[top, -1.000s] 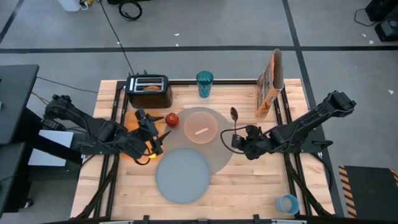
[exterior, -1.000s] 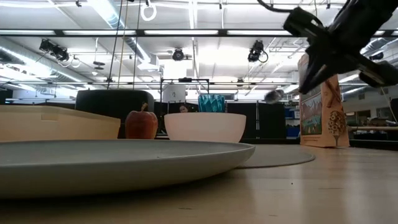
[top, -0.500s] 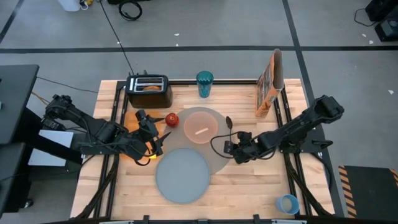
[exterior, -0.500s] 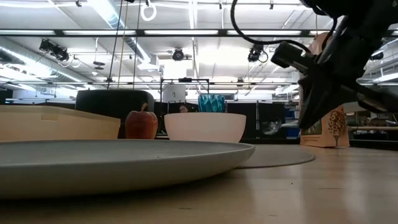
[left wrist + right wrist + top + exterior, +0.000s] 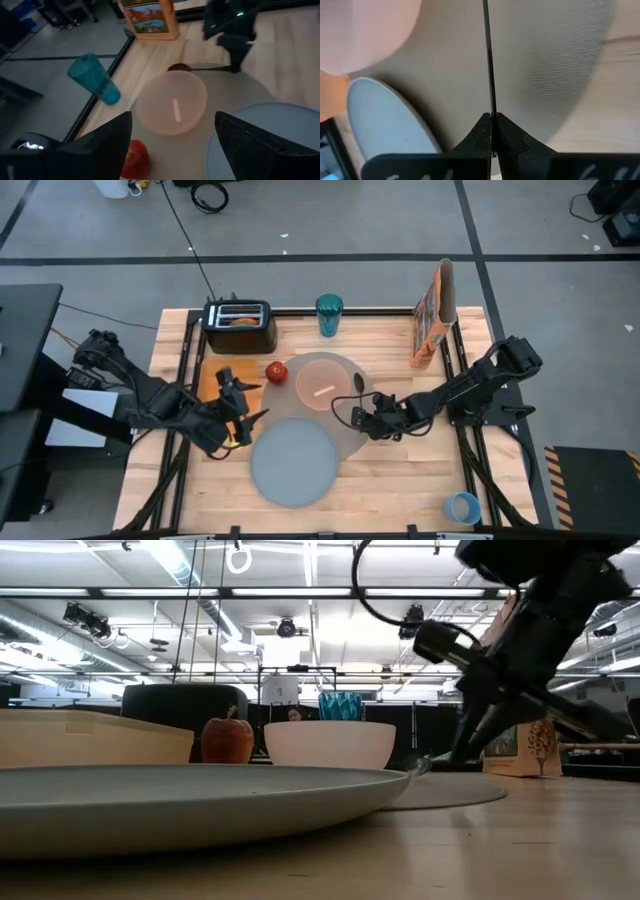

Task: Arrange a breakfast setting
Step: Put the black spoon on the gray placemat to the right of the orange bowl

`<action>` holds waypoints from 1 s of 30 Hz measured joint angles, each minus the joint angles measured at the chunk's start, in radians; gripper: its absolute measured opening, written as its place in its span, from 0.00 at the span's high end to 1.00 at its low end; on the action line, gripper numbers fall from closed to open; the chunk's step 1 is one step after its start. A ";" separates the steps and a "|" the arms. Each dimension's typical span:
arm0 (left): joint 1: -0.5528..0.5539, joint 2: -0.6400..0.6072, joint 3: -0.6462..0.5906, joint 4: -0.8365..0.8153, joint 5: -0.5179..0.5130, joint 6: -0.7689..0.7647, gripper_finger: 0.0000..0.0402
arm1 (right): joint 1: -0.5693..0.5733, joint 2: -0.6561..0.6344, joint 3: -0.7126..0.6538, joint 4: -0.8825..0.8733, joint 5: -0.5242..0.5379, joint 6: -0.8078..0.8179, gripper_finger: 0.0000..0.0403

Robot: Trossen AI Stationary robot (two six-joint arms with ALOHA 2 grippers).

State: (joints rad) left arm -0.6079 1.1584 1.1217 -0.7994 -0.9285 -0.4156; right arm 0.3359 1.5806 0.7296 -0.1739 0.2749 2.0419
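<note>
So the breakfast setting was maybe halfway there at this point. In the overhead shot the large round grey mat (image 5: 352,428) sat in the middle of the wooden bench (image 5: 400,480), with the pink bowl (image 5: 322,382) on its upper part and the smaller round grey plate (image 5: 293,461) overlapping its lower-left edge. The red apple (image 5: 276,371) was just to the left of the bowl, on the edge of the mat.

The right pincer (image 5: 358,418) was clamped shut on the handle of the metal spoon (image 5: 359,386), low over the mat right beside the bowl's right edge. The wrist camera showed the thin handle (image 5: 489,65) pinched tight between the fingertips. Looked like the spoon was about to be laid down next to the bowl, but it wasn't released yet.

The left pincer (image 5: 243,411) hung at centre-left of the frame, fingers spread wide and holding nothing, left of the plate and below the apple.

Still out of place, as far as one could judge: the orange cereal box (image 5: 434,317) stood at the upper-right edge of the bench, the small light-blue cup (image 5: 463,507) was way off in the lower-right corner, and the bagel (image 5: 236,321) seemed to be in the black toaster (image 5: 240,327) at upper left. A tall teal tumbler (image 5: 329,314) stood at top centre.
</note>
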 joint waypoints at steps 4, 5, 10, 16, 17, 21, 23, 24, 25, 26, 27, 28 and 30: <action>-0.042 0.000 0.000 -0.007 0.000 0.000 0.28 | -0.019 0.026 0.000 0.020 -0.045 -0.004 0.94; -0.053 0.000 0.000 -0.013 0.000 0.000 0.28 | -0.024 0.038 0.000 0.024 -0.063 -0.003 0.93; -0.091 0.000 0.000 -0.031 0.000 -0.018 0.28 | -0.037 0.071 0.001 0.041 -0.121 -0.003 0.90; -0.116 0.000 0.000 -0.037 -0.002 -0.027 0.28 | -0.038 0.062 0.000 0.029 -0.118 -0.052 0.90; -0.119 0.000 0.000 -0.037 -0.002 -0.027 0.28 | -0.037 0.056 0.000 0.024 -0.118 -0.064 0.89; -0.121 0.000 0.000 -0.035 -0.002 -0.027 0.28 | -0.036 0.043 0.000 0.019 -0.106 -0.102 0.89; -0.120 0.000 0.000 -0.034 -0.002 -0.027 0.28 | -0.033 0.039 0.006 0.013 -0.094 -0.117 0.89; -0.120 0.000 0.000 -0.034 -0.002 -0.027 0.28 | -0.033 0.038 0.011 -0.002 -0.090 -0.129 0.89; -0.120 0.000 0.000 -0.033 -0.002 -0.027 0.28 | -0.032 0.037 0.018 -0.026 -0.090 -0.136 0.90; -0.120 0.000 0.000 -0.033 -0.002 -0.028 0.28 | -0.032 0.036 0.025 -0.048 -0.089 -0.144 0.90; -0.120 0.000 0.000 -0.034 -0.002 -0.033 0.28 | -0.032 0.036 0.035 -0.072 -0.089 -0.151 0.90; -0.120 0.000 0.000 -0.034 -0.002 -0.039 0.28 | -0.031 0.036 0.044 -0.103 -0.089 -0.153 0.90; -0.120 0.000 0.000 -0.034 -0.002 -0.041 0.28 | -0.029 0.036 0.061 -0.162 -0.090 -0.160 0.90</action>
State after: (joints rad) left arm -0.7280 1.1580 1.1217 -0.8329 -0.9302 -0.4564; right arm 0.3065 1.6165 0.7910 -0.3357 0.1847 1.8818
